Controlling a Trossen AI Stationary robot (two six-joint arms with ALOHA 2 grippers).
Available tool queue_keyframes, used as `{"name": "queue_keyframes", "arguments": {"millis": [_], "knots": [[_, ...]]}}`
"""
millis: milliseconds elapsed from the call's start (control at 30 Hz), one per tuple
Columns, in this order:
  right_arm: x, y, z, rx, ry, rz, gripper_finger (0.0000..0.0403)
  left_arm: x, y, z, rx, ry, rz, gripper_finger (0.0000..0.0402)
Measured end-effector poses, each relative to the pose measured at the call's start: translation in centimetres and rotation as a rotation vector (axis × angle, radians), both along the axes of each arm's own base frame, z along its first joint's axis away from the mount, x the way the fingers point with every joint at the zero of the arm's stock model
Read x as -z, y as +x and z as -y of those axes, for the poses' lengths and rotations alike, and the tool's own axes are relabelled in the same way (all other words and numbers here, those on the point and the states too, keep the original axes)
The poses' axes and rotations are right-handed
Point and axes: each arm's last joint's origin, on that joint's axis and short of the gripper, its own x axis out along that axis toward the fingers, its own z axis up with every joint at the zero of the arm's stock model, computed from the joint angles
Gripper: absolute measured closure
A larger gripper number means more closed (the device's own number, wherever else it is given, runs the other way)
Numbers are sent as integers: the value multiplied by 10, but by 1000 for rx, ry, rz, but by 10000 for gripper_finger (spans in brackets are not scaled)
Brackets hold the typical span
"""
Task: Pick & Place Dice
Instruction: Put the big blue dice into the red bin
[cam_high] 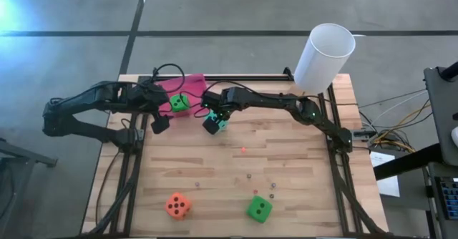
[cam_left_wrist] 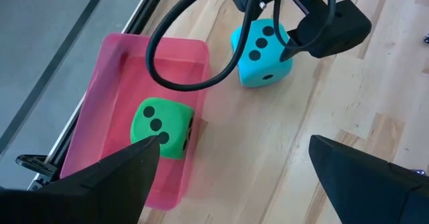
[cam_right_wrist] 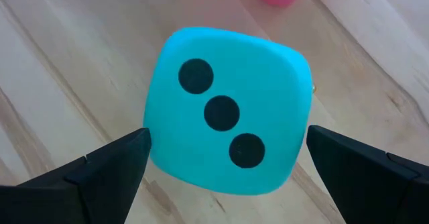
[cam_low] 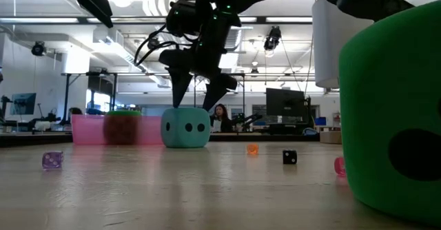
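High view: the right gripper (cam_high: 213, 119) hangs over the soft teal die (cam_high: 215, 124) on the wooden bench (cam_high: 300, 182), just beside the pink plastic tray (cam_high: 187, 85) holding a bright green die (cam_high: 179, 102); the left gripper (cam_high: 159, 114) sits beside the tray.

Low view: the right fingers (cam_low: 180, 85) are spread just above the teal die.

Left wrist view: its fingers (cam_left_wrist: 114, 177) are spread wide, empty.

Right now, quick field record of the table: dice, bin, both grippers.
teal die: on the wood, three pips up, outside the pink bin
right gripper: open, straddling the teal die from above, not closed on it
left gripper: open, beside the bin, holding nothing
green die in bin: already inside
orange die: near table edge, untouched
second green die: near edge, right of orange
white cylinder: far right corner
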Motion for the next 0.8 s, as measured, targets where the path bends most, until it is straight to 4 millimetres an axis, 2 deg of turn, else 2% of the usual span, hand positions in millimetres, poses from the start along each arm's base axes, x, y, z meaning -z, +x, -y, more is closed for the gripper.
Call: {"name": "queue_keyframes", "arguments": {"millis": [400,800], "knots": [[-11,4,0,-5,4,62,3,0,0,0,0,0,0,17],[-2,6,-1,-7,1,68,3,0,0,0,-2,-1,1,14]]}}
